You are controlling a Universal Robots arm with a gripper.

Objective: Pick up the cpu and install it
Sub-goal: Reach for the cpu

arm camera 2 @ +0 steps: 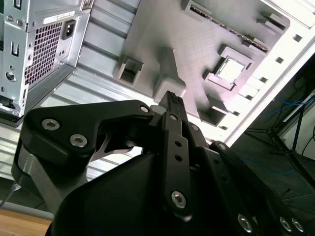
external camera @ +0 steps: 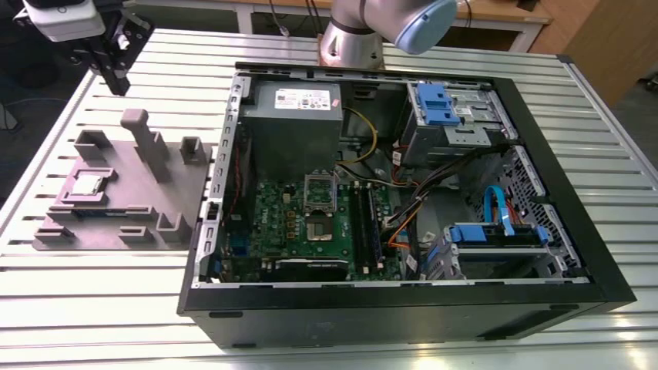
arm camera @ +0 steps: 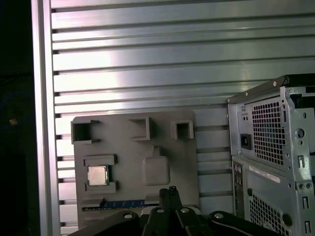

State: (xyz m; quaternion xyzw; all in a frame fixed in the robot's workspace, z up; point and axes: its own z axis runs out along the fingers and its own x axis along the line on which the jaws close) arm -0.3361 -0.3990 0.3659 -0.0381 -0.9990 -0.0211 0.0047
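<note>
Hovering apart from the cpu (arm camera: 97, 175), the fingers (arm camera 2: 172, 103) (closed) hold nothing.

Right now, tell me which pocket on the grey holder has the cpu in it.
The square framed pocket at the grey holder's side toward the exterior view's left: the silvery cpu lies flat in it; the other pockets show no chip.
</note>
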